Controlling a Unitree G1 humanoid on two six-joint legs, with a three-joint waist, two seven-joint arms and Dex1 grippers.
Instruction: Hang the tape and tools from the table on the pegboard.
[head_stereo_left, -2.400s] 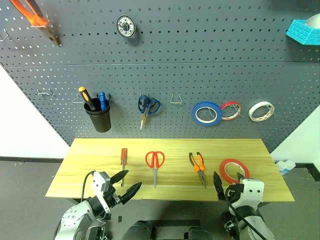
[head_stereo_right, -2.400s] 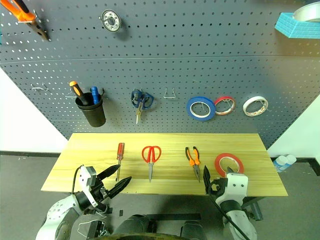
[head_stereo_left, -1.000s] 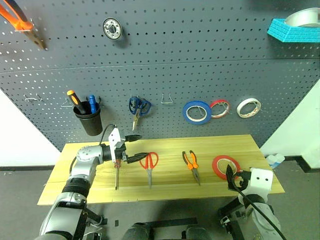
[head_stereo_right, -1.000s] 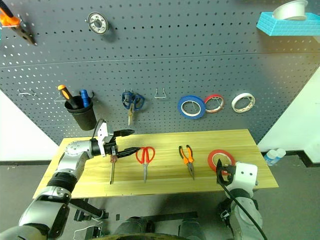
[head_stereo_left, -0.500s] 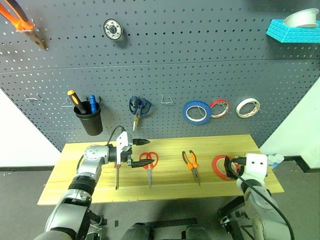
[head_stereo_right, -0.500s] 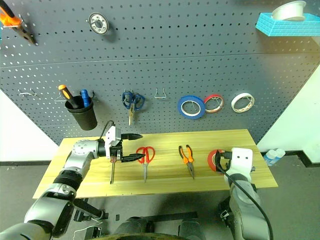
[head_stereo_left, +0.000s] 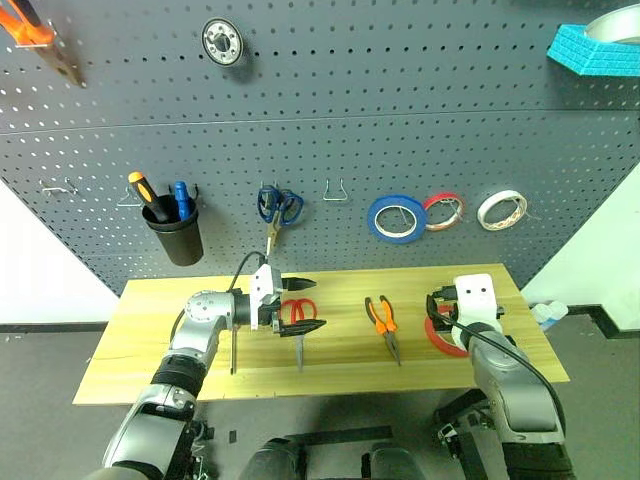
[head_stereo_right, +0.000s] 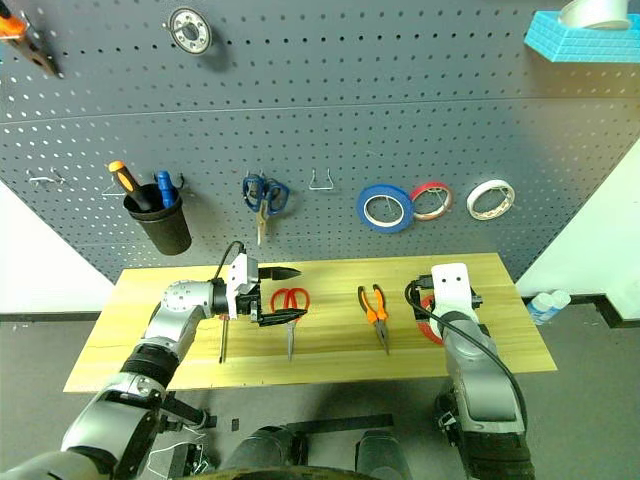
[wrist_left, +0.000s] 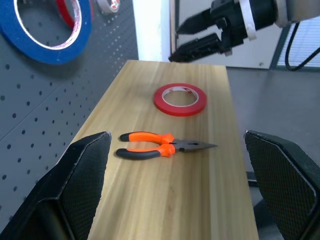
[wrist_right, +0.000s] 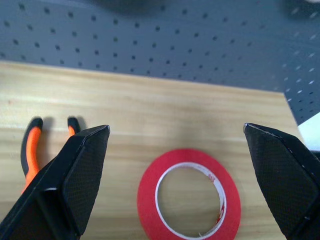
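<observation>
Nothing from the table (head_stereo_left: 140, 340) hangs on the pegboard (head_stereo_left: 400, 110) yet; this reads as the reach before the first pick. Taking the red-handled scissors (head_stereo_left: 299, 318) as landmark: the left gripper (head_stereo_left: 300, 306) hovers right over their handles, fingers spread wide and empty; the slim screwdriver (head_stereo_left: 233, 350) lies just to their left, the pliers (head_stereo_left: 382, 325) to their right, and the red tape (wrist_right: 189, 200) farther right, flat on the wood. The right gripper (wrist_right: 182, 165) hangs above the tape, released and empty. Next, it likely must descend and close on the ring's wall, then carry it to a free hook.
</observation>
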